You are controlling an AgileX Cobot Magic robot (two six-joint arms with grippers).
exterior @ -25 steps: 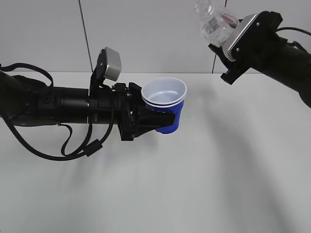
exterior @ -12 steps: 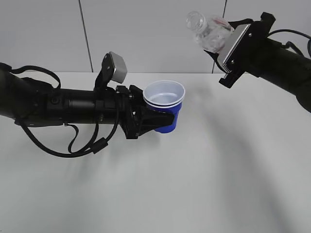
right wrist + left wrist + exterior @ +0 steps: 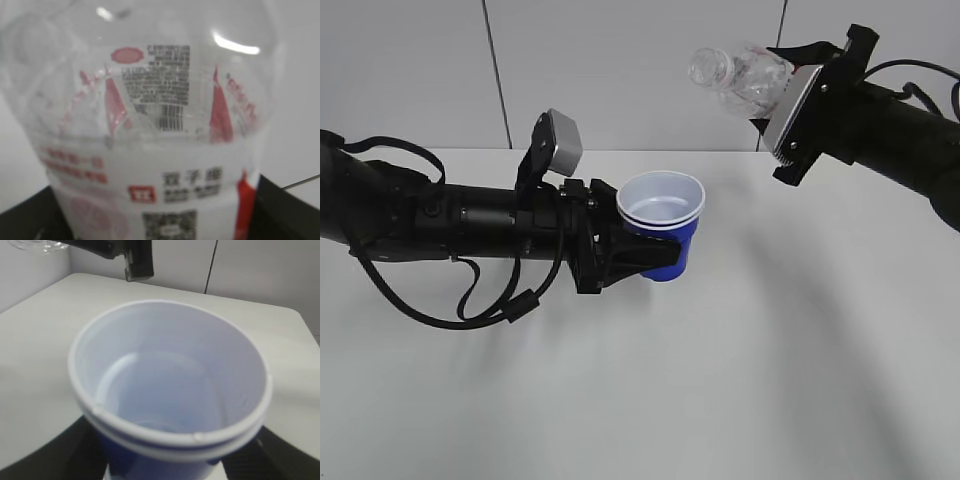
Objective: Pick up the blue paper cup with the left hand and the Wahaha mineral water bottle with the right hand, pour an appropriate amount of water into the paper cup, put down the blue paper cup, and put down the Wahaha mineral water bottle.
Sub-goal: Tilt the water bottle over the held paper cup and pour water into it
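Note:
My left gripper [image 3: 655, 252] is shut on the blue paper cup [image 3: 662, 222], holding it upright above the table. Its white inside [image 3: 170, 385] fills the left wrist view, black fingers [image 3: 60, 452] flanking its blue wall. High at the upper right my right gripper [image 3: 772, 82] is shut on the Wahaha mineral water bottle [image 3: 740, 76]. The bottle lies tipped toward the left, its open neck [image 3: 705, 67] above and right of the cup's rim. The red-and-white label [image 3: 160, 195] fills the right wrist view, between dark fingers [image 3: 285, 210]. No water stream shows.
A white table [image 3: 740, 380] spreads under both arms, with a pale panelled wall [image 3: 620, 60] behind. The left arm's grey camera block [image 3: 560, 140] and looping cables [image 3: 470, 305] hang over the table's left half.
The right arm has moved left and tipped the bottle further, so its neck now points left near the cup. The left arm has shifted the cup slightly.

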